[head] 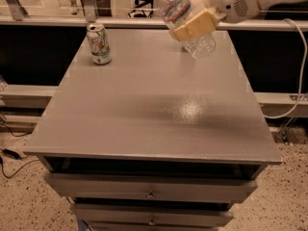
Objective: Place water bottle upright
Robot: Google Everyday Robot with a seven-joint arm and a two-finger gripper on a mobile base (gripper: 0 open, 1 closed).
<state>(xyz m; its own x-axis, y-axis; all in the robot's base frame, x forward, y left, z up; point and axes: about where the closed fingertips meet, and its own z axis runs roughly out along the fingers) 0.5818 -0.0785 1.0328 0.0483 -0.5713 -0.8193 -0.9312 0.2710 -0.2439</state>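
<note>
**Camera view.** The gripper (191, 27) was at the upper right of the frame. Its tan fingers (201, 19) were closed across the middle of the bottle (174, 6). The bottle hung clear of the table (159, 114), above its far right part. It was tilted, with the neck toward the top edge of the frame and the base down and to the right.

**Risks, as judged.**
- (a) Release at this tilt would likely have dropped the bottle on its side. It could then have rolled, since the far and right edges of the table lay near.
- (b) The thin ribbed plastic probably yielded under the pads, so the bottle might have slipped or turned in the grasp while the wrist righted it.
- (c) A base set down on one edge rather than flat would likely have tipped once the fingers opened. How full the bottle was could not be told. If light, it would also have been easy to knock over as the fingers drew away.

**Surroundings.** A can (99, 43) stood upright at the upper left of the table, well apart from the bottle and out of the way. Nothing seen stood between the bottle and the surface beneath it. A rail (48, 21) ran just behind the far edge, near the arm (250, 1), and was judged the one thing close enough to limit the wrist's turn. Drawers (150, 194) filled the lower frame, and a cable (301, 81) hung at the right edge. Neither bore on the placement.
</note>
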